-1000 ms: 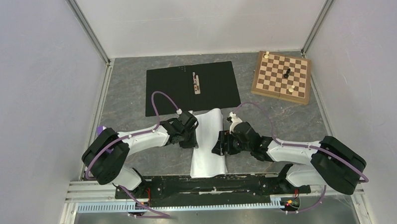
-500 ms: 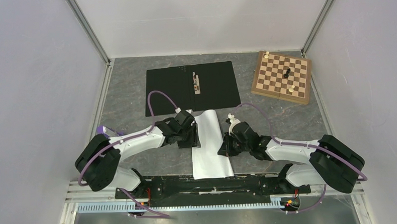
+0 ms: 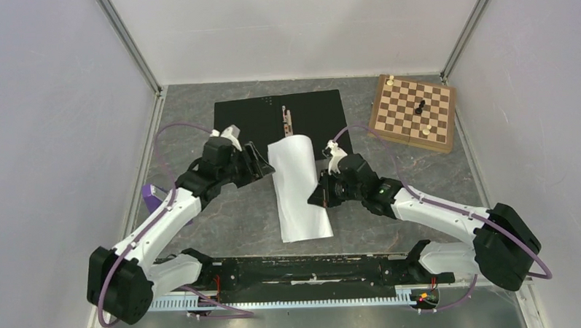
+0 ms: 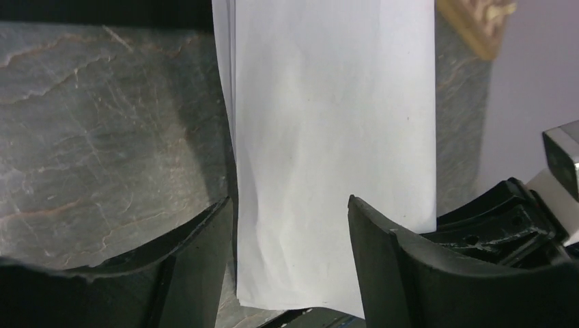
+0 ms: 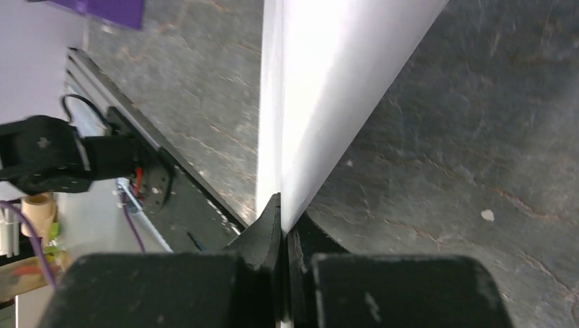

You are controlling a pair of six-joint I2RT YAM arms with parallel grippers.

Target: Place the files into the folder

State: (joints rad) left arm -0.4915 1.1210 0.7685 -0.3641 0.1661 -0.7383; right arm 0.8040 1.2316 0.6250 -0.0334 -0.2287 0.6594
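One pinch carries the files (image 3: 297, 187): the right fingers (image 5: 265, 231) are pressed shut on the stack's right edge, while the left fingers (image 4: 198, 256) stand wide apart just beside its left edge, gripping nothing. My judgement is that the sheets could fan apart or slide out of that single grip. They are thin and limp, and nothing binds them together. A push toward the top of the frame could also buckle the stack instead of moving it, or drive its leading edge against the clip (image 3: 287, 123). The folder (image 3: 246, 133) lies loose on the tabletop (image 3: 217, 221), so the paper may shove it along rather than ride onto it. If the left fingers close carelessly, they may crease the near sheet or catch only some of the sheets.

The files are plain white and blank, several sheets with their edges slightly offset in the left wrist view. They sit at the centre of the overhead view, bowed upward, with the upper end overlapping the lower edge of the open folder's black inner face just below the clip and the lower end over bare tabletop. The chessboard (image 3: 412, 113) at upper right is well apart.
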